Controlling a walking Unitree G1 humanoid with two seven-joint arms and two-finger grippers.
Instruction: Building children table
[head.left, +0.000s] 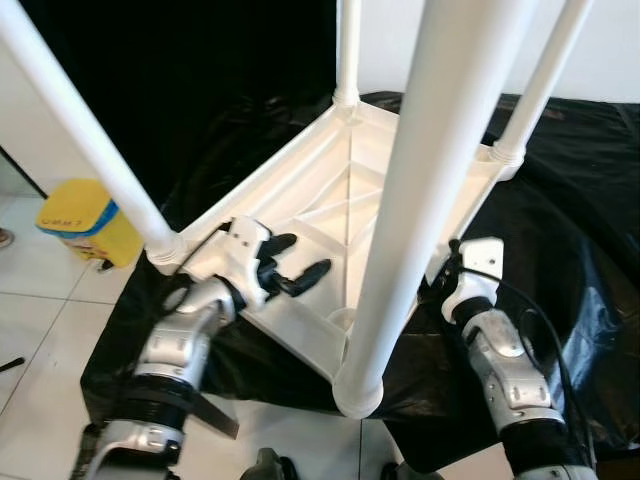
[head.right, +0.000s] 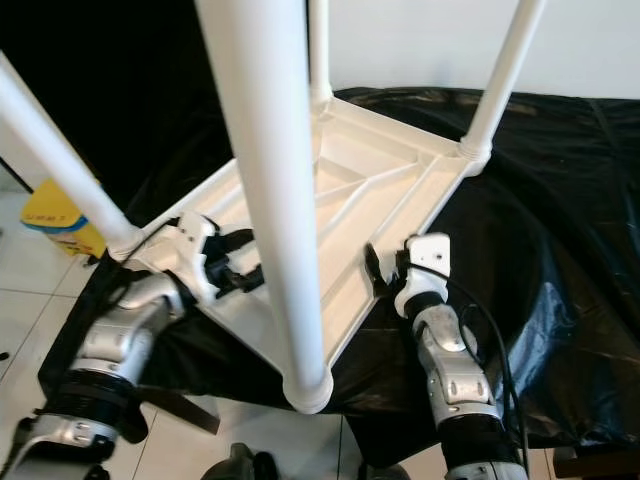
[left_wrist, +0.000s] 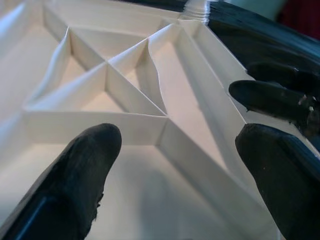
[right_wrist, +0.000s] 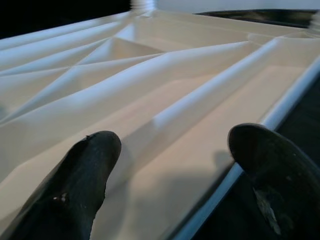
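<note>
I'm looking down at the white plastic children's table (head.left: 340, 210), which is lying upside down on a black plastic sheet (head.left: 560, 200) spread over a raised work table. Its ribbed underside is facing up and four white tubular legs are sticking up from the corners: the near leg (head.left: 425, 190) is rising right in front of the camera, the left leg (head.left: 85, 140) is slanting toward my left, the far leg (head.left: 347, 50) and the right leg (head.left: 540, 85) are standing at the back corners.

My left gripper (head.left: 290, 262) is hovering over the table's near-left edge, just beside the left leg's socket, with its black fingers (left_wrist: 75, 185) spread apart and pinching nothing; the left wrist view is showing the ribbing between them. My right gripper (head.right: 378, 270) is sitting at the table's near-right rim, fingers (right_wrist: 75, 185) spread as well, one over the underside and the other past the rim over the black sheet. I can't tell whether either is touching the plastic.

A yellow plastic bin (head.left: 88, 222) is standing on the floor to my left, well apart from the table.
</note>
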